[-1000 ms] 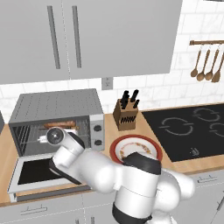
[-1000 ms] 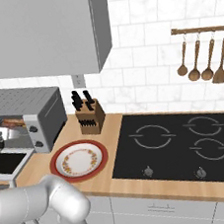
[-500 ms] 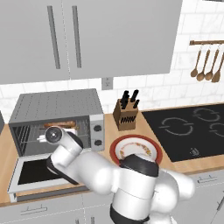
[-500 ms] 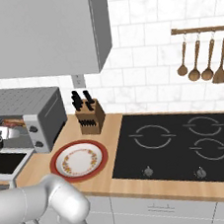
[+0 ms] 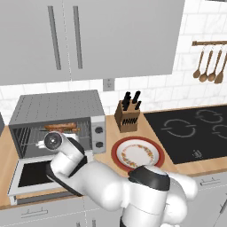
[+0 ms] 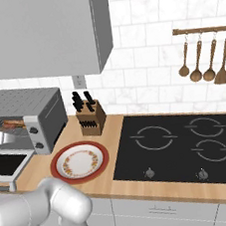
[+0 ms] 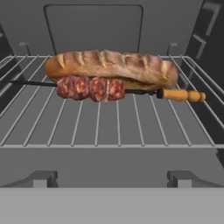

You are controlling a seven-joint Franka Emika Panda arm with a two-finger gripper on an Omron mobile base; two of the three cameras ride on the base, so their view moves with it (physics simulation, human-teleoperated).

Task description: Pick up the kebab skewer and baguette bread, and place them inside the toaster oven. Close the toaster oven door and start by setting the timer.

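Observation:
The toaster oven [image 5: 57, 106] stands at the left of the counter with its door [image 5: 31, 175] dropped flat open. On its wire rack [image 7: 109, 127] lies the baguette bread [image 7: 111, 65], and the kebab skewer [image 7: 92, 88] rests against its front side, wooden handle to the right. From the left base view the bread [image 5: 62, 127] shows inside the oven mouth. My gripper [image 5: 53, 141] hangs above the open door, just in front of the rack and aimed into the oven. It is open, holds nothing, and stands apart from both foods.
Two knobs [image 5: 98, 130] sit on the oven's right panel. A red-rimmed plate [image 5: 137, 153] lies right of the oven, with a knife block [image 5: 127, 116] behind it and a black cooktop [image 5: 190, 131] further right. Wooden utensils [image 6: 202, 64] hang on the wall. Cabinets hang overhead.
My hand has sunk slightly in front of the oven mouth. The bread and skewer have not moved, and the door stays open.

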